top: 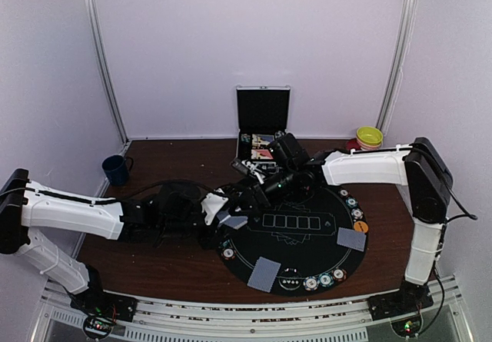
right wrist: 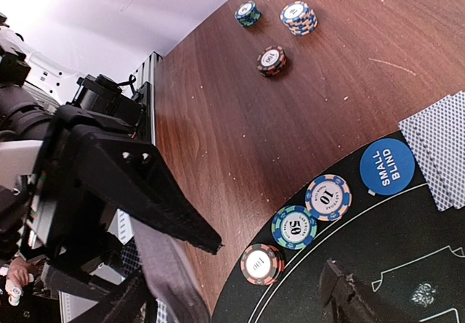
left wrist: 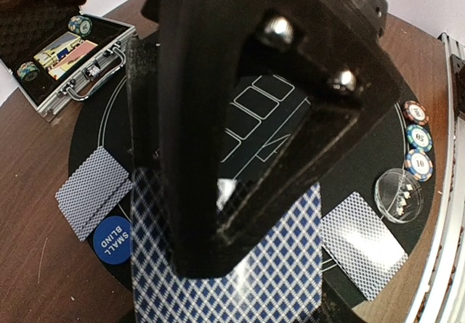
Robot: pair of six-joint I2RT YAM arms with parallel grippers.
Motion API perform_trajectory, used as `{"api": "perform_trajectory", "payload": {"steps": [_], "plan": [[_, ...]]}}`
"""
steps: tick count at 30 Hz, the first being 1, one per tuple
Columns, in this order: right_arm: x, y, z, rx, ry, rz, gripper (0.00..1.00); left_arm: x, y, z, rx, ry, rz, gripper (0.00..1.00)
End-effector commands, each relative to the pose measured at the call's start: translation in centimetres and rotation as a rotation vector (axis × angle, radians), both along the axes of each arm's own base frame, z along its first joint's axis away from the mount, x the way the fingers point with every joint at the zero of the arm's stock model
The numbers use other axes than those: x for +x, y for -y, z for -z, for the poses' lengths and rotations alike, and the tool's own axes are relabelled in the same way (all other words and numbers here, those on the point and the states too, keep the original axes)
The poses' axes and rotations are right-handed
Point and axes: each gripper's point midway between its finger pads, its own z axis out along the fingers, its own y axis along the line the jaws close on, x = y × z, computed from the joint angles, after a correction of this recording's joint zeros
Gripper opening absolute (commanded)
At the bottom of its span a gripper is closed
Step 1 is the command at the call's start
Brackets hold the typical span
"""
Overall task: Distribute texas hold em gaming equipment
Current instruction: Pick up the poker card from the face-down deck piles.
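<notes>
Cards (left wrist: 232,279) sit pinched in our left gripper (top: 229,217) above the mat (top: 307,244); dealing, our spread right gripper (right wrist: 272,259) should peel one.

Top external: fixed, high, behind arm bases, facing forward and down; far off; whole worktop (top: 177,269), round black mat (top: 307,246), back wall in frame.
Left wrist: very near, looking steeply down onto mat; open case (left wrist: 54,94) upper left.
Right wrist: near, tilted, facing mat rim, bare wood, left end effector (right wrist: 174,272).
Wrist views share blue SMALL BLIND button (left wrist: 112,239) and card (left wrist: 94,185) beside it.
</notes>
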Motion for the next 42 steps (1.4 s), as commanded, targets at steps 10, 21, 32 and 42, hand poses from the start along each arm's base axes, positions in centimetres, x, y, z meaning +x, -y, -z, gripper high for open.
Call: {"api": "perform_trajectory", "payload": {"steps": [10, 21, 32, 42], "plan": [[-0.8, -1.7, 0.2, 0.019, -0.065, -0.043, 0.69, -0.1, 1.2, -1.3, -0.048, 0.027, 0.028, 0.53], [0.7, 0.2, -0.2, -0.04, 0.03, 0.021, 0.49, -0.1, 1.2, -1.2, -0.045, 0.025, 0.029, 0.53], [1.3, 1.6, -0.9, -0.069, 0.085, 0.036, 0.22, -0.1, 1.2, -1.0, -0.04, 0.023, 0.028, 0.53], [0.9, 2.6, -2.6, -0.057, 0.097, 0.018, 0.07, 0.0, 1.2, -0.8, -0.035, 0.023, 0.027, 0.53]]}}
